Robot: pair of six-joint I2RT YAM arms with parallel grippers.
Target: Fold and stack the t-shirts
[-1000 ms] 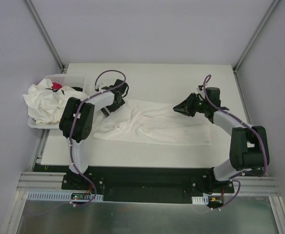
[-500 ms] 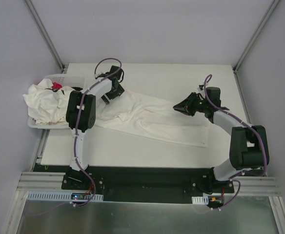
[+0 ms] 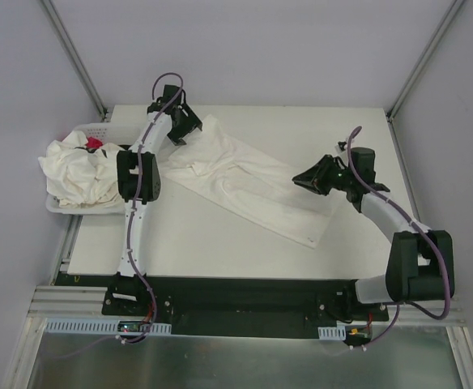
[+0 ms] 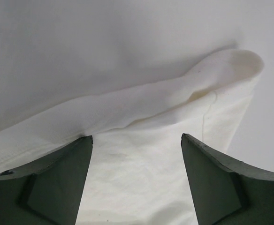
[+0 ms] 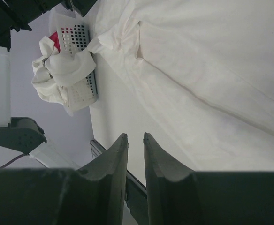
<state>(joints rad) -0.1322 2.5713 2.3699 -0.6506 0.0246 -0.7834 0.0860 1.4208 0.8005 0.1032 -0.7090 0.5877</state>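
One off-white t-shirt (image 3: 253, 182) lies spread on the white table (image 3: 220, 243), running diagonally from the far left to the near right. My left gripper (image 3: 189, 123) is at the shirt's far left end. In the left wrist view it (image 4: 136, 136) is wide open with the shirt's fabric (image 4: 141, 183) lying between the jaws and a rolled edge just ahead. My right gripper (image 3: 299, 177) hovers over the shirt's right part. In the right wrist view it (image 5: 135, 134) is nearly closed and empty, above the flat shirt (image 5: 212, 61).
A white perforated basket (image 3: 99, 130) stands at the table's left edge with a heap of more off-white shirts (image 3: 74, 170) and a red packet (image 3: 95, 143). The basket (image 5: 78, 40) and heap (image 5: 57, 70) also show in the right wrist view.
My left arm has stretched to the far left, and the shirt's left end went with it, so the shirt now lies diagonally. My right gripper has risen slightly.
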